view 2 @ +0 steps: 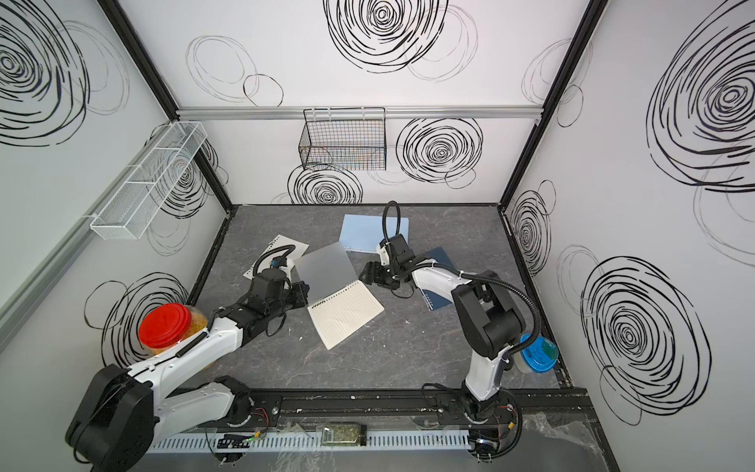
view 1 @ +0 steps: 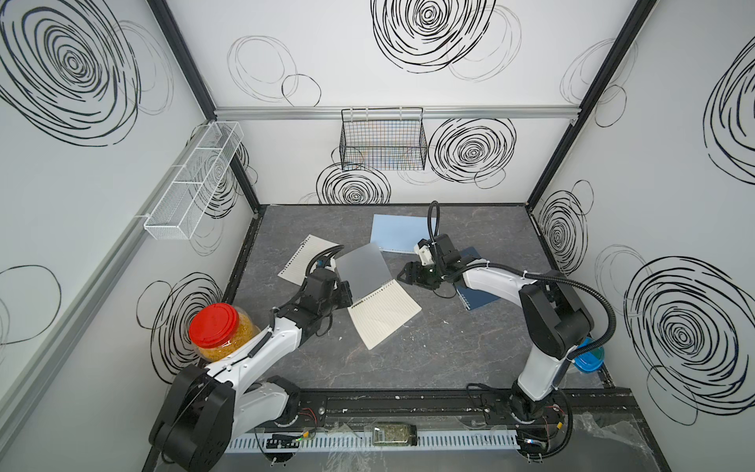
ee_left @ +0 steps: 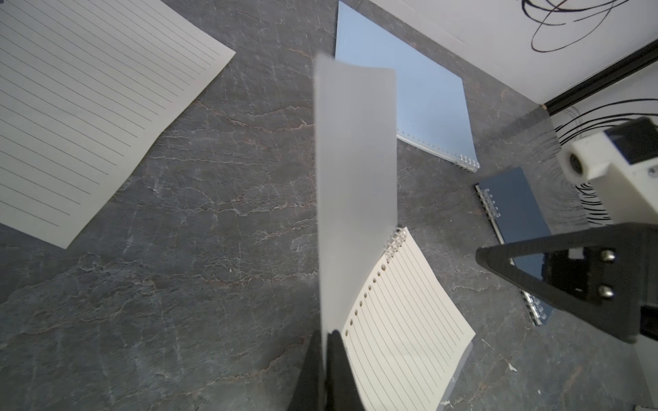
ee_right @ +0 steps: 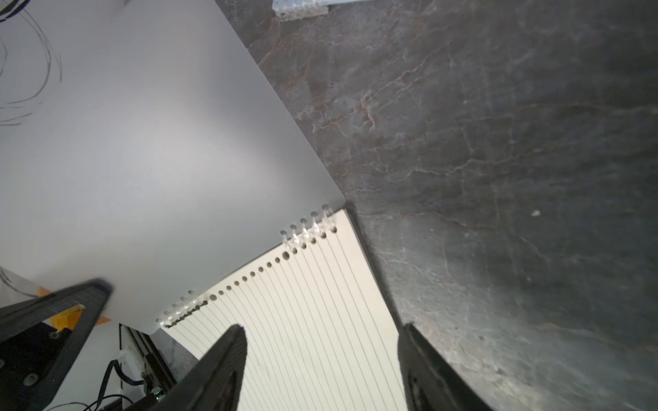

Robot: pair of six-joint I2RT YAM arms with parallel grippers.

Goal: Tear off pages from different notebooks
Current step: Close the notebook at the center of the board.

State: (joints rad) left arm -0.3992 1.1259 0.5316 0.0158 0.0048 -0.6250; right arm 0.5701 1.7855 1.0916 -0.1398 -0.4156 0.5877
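Observation:
The clear-covered notebook [view 1: 384, 312] [view 2: 345, 312] lies mid-table, its cream lined pages [ee_left: 402, 313] [ee_right: 320, 302] showing. Its frosted cover [view 1: 363, 269] [ee_left: 356, 178] [ee_right: 142, 160] stands lifted open. My left gripper [view 1: 349, 292] [view 2: 306, 292] [ee_left: 325, 334] is shut on the cover's edge near the wire binding. My right gripper [view 1: 402, 276] [view 2: 363, 274] [ee_right: 324, 329] hangs open just above the lined page, holding nothing. A loose lined page [view 1: 302, 261] [ee_left: 89, 106] lies at the left. The light-blue notebook [view 1: 392, 231] [ee_left: 420, 99] lies behind, and the navy notebook [view 1: 478, 296] [ee_left: 516, 220] lies partly under the right arm.
A red-lidded jar [view 1: 214, 327] stands at the table's left edge beside the left arm. A blue-lidded tub [view 1: 588, 355] sits at the right edge. A black wire basket [view 1: 382, 139] and a white mesh basket [view 1: 192, 184] hang on the walls.

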